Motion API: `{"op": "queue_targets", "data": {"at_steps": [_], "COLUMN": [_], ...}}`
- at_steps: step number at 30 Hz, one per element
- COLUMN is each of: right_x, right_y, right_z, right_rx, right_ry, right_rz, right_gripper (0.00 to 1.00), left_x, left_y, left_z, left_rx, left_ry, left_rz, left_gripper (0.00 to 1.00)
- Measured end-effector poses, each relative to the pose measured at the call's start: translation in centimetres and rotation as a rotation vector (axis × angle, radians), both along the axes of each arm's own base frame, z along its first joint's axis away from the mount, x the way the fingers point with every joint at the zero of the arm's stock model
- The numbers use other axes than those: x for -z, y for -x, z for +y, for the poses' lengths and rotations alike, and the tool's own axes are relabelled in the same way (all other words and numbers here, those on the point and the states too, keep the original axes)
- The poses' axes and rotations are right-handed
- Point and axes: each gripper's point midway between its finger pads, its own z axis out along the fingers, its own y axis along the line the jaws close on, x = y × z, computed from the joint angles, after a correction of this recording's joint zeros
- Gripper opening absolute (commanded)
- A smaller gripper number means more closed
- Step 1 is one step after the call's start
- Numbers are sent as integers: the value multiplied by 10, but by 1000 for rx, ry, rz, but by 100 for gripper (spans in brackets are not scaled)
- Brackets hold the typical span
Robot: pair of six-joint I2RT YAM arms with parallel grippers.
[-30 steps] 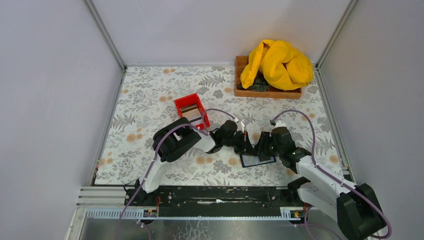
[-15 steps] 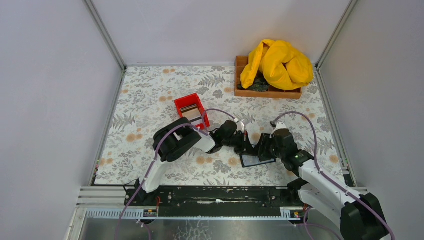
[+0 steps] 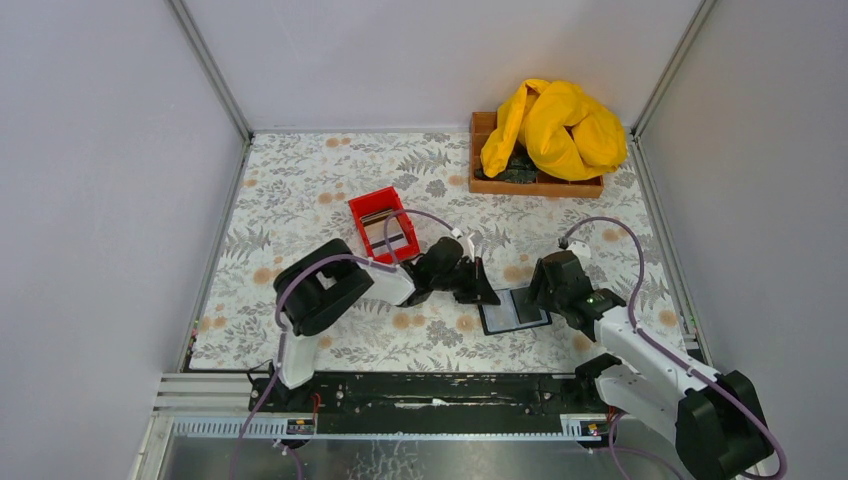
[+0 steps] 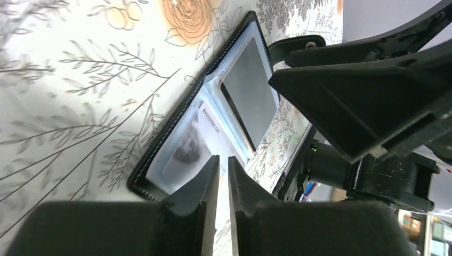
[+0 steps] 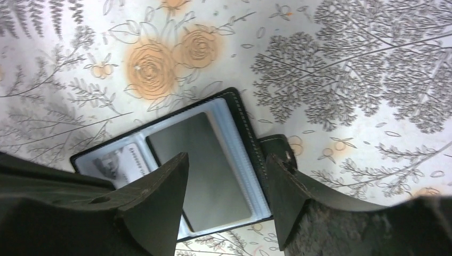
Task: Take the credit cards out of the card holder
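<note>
The card holder lies open and flat on the floral table, black outside with clear sleeves. In the left wrist view the card holder shows a grey card and a white printed card. My left gripper is shut and empty, with its tips at the holder's left edge. My right gripper is open, and its jaws hover over the grey card and the holder's strap side. The white card lies beside it. More cards sit in the red bin.
A wooden tray at the back right holds a yellow cloth. The red bin stands just behind the left forearm. Grey walls enclose the table on three sides. The black rail runs along the near edge.
The two grippers have drawn apart: the left one back to the left, the right one slightly to the right. The open holder now lies uncovered between them.
</note>
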Motion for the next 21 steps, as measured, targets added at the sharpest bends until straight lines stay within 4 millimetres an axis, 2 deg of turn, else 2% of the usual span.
{"op": "queue_targets", "data": {"at_steps": [1,4,6,13,21], "right_x": [1,2,1,5,11], "right_y": [1,1,1,6,16], "right_z": [-3,-8,-8,5,13], "right_rx": [12,35,44,29,35], "right_ry": [8,15,10,-79,-172], "right_rz": [6,10,9,32,13], "right_gripper": [65,64,61,51,48], "left_x": [-2,-11,-19,-38,-48], "left_y": [-1,-3,-4,-1,33], "left_z": [5,14,18,13,-1], "left_rx": [-11,-29,-40,-56,-38], "left_ry": [-7,-5,15,107,127], "left_rz": [-10,-42,-61,-85,-101], "left_gripper": [24,43,50,50,50]}}
